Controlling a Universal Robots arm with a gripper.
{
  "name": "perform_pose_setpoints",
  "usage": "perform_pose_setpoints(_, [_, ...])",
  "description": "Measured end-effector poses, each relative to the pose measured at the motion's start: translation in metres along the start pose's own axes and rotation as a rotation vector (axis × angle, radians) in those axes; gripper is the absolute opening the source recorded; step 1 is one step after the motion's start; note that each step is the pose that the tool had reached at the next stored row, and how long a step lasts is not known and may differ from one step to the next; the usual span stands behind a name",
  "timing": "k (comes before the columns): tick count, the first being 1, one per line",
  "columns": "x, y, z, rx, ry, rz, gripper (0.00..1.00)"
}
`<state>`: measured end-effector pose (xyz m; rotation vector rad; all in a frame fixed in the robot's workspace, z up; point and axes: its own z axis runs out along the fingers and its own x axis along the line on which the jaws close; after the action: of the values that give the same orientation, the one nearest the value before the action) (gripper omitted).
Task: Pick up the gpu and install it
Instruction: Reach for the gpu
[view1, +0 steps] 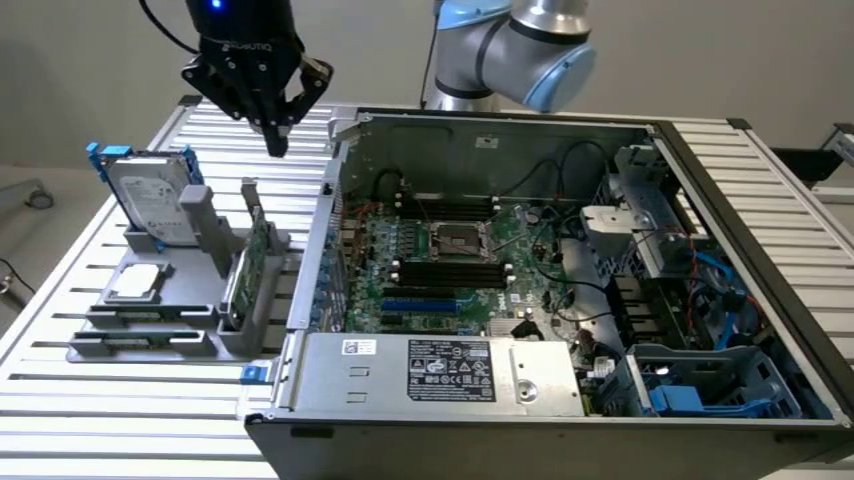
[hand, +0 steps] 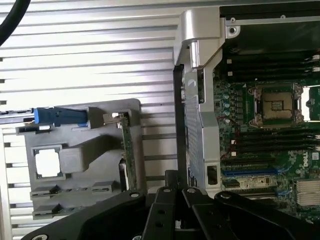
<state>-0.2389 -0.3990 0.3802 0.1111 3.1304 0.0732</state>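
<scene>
While the gpu (view1: 248, 268) stands on edge in the grey holder (view1: 147, 322) on the bench (view1: 120, 410), just to the exterior view's left of the open computer case (view1: 494, 118), the task looks barely begun. The claw (view1: 276, 140) hangs above the holder's far end, well clear of the card, its fingers pressed together on nothing. Both pickup and installation are left; the blue slot (view1: 414, 303) on the motherboard (view1: 534, 285) looks bare.
</scene>
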Motion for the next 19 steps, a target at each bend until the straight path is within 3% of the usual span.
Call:
perform_pose_setpoints(7, [0.023,-0.0021,0.0057,0.005,0.0034,-0.001,0.11])
perform_pose_setpoints(19, [0.027,-0.0043,0.0093,0.013,0.0232,-0.035,0.11])
